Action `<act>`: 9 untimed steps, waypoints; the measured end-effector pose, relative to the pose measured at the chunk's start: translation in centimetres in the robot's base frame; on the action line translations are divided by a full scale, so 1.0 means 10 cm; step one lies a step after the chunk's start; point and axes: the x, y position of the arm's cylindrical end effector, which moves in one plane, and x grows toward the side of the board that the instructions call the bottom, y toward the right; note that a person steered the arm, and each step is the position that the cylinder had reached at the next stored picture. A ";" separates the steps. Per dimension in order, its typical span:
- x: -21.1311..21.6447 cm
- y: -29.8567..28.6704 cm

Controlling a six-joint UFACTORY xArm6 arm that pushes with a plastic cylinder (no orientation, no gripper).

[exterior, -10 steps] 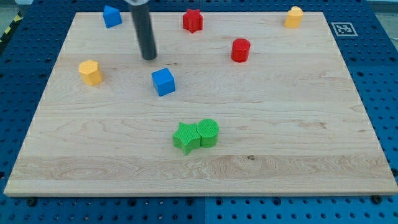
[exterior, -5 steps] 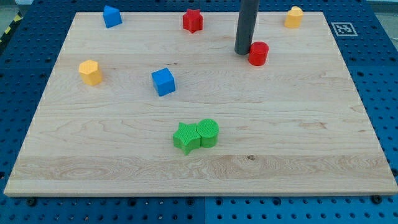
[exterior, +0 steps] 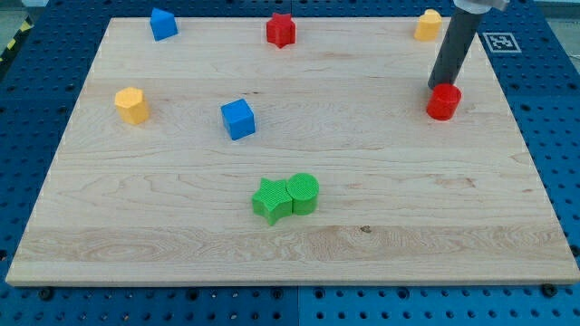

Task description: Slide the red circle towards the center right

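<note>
The red circle (exterior: 443,102) stands near the board's right side, a little above mid-height. My tip (exterior: 438,88) touches its upper left edge; the dark rod rises from there to the view's top right. A red star (exterior: 281,30) sits at the top middle.
A yellow block (exterior: 429,24) lies at the top right, just left of the rod. A blue block (exterior: 163,23) is at the top left, a yellow block (exterior: 131,105) at the left, a blue cube (exterior: 237,119) left of centre. A green star (exterior: 270,199) touches a green circle (exterior: 304,192) below centre.
My tip swept from the upper left to the right, reached the red circle and pushed it right and slightly down. The other blocks stayed put.
</note>
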 end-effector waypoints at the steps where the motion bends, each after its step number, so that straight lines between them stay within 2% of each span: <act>1: 0.04 -0.05; 2: 0.07 -0.24; 6: 0.70 -0.37; 9: 0.80 -0.20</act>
